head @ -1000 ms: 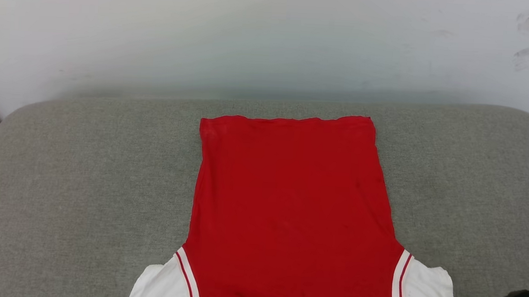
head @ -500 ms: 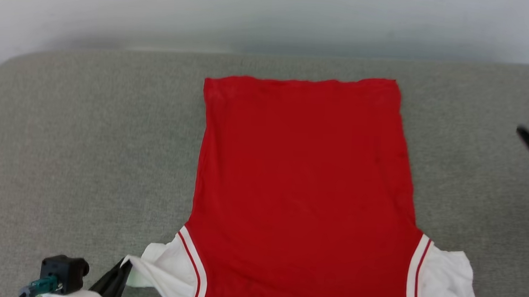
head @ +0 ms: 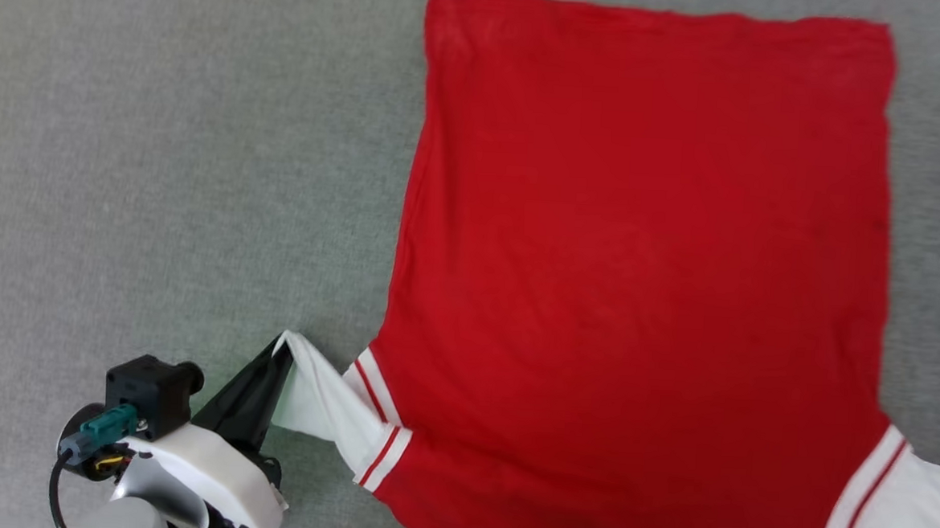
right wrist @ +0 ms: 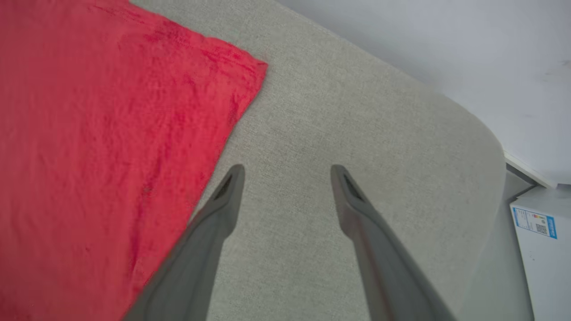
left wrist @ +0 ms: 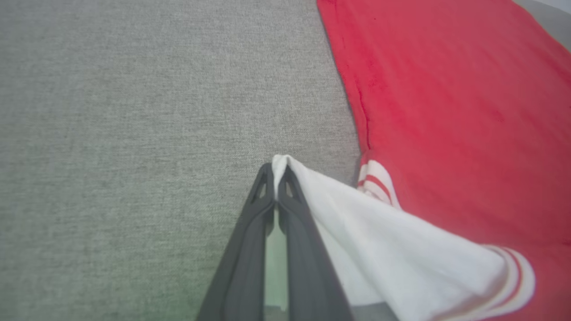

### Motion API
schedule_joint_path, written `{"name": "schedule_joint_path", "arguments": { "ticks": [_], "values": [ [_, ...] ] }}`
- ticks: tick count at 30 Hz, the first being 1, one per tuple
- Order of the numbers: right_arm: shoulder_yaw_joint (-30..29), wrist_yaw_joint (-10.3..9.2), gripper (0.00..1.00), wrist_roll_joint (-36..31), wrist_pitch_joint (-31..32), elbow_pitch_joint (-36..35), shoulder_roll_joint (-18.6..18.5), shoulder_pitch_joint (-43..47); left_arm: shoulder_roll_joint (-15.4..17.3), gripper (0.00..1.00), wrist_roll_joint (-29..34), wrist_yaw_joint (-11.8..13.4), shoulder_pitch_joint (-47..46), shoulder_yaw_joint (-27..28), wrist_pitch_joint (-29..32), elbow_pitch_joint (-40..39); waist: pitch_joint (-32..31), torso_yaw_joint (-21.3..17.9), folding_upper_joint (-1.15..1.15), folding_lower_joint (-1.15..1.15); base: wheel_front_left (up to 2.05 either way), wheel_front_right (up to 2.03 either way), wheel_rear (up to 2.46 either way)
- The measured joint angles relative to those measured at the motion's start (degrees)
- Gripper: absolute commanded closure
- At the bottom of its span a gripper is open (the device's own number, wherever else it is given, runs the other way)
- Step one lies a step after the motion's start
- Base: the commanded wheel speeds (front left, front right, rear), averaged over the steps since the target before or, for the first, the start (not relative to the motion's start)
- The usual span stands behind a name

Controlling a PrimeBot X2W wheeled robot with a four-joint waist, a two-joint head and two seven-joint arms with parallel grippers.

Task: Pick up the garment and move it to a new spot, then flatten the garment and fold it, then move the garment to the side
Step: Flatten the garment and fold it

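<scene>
- Surface: a grey fabric-covered cushion [head: 162,159], with a pale wall [right wrist: 446,44] behind its rounded far corner.
- The garment [head: 639,265] lies on it, plain red side up, body spread flat with the hem toward the far edge; it sits right of centre in your head view.
- Its left sleeve [left wrist: 357,223], white with striped trim, is drawn out sideways off the body to a point.
- Your left gripper [left wrist: 275,174] has its fingers pinched together on that sleeve's tip.
- The right sleeve [head: 915,513] lies at the lower right, partly out of frame, nothing touching it.
- Your right gripper [right wrist: 285,171] hangs with fingers spread wide, holding nothing, over bare cushion just beside the garment's far right corner.
- Step in hand, by my reading: flattening, with sleeves pulled out before any fold.
- Next move calls for: lay the left sleeve down taut and let go without dragging the body; then take the right gripper to the other sleeve.
</scene>
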Motion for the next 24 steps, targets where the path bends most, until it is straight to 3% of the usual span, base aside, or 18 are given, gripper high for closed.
{"name": "schedule_joint_path", "arguments": {
  "ticks": [6,13,20,21,22,24],
  "values": [
    [-2.0,0.0,0.0,-6.0,3.6,8.0,5.7,-7.7,-1.8,1.0,2.6,-0.3,-2.5,0.5,0.0,-0.5,6.2,3.5,0.0,0.0,0.0,0.0,0.0],
    [-2.7,0.0,0.0,-9.9,3.2,12.8,9.9,-9.6,-3.3,1.0,4.4,-0.6,-3.8,1.5,-0.4,-1.4,11.3,6.3,0.0,-0.01,0.0,0.0,0.0],
    [-1.2,-0.02,0.0,-10.6,2.7,13.8,8.5,-7.3,-4.1,1.0,5.7,-1.0,-4.5,2.3,-0.6,-1.8,14.1,7.8,0.0,-0.03,0.0,0.0,0.0],
    [-1.1,-0.02,0.82,-10.4,2.5,13.6,8.2,-7.2,-4.2,1.0,5.8,-1.0,-4.5,2.3,-0.6,-1.7,14.1,7.8,0.0,-0.03,0.0,0.0,0.0],
    [-1.1,-0.02,1.0,-10.2,2.1,13.5,8.0,-7.0,-4.2,1.0,5.8,-1.1,-4.5,2.4,-0.6,-1.7,14.1,7.7,0.0,-0.03,0.0,0.0,0.0],
    [-0.9,-0.02,1.0,-10.0,1.4,13.3,7.7,-6.7,-4.3,1.0,5.9,-1.3,-4.5,2.4,-0.6,-1.3,13.6,7.5,0.0,-0.03,0.0,0.0,0.0]
  ]
}}
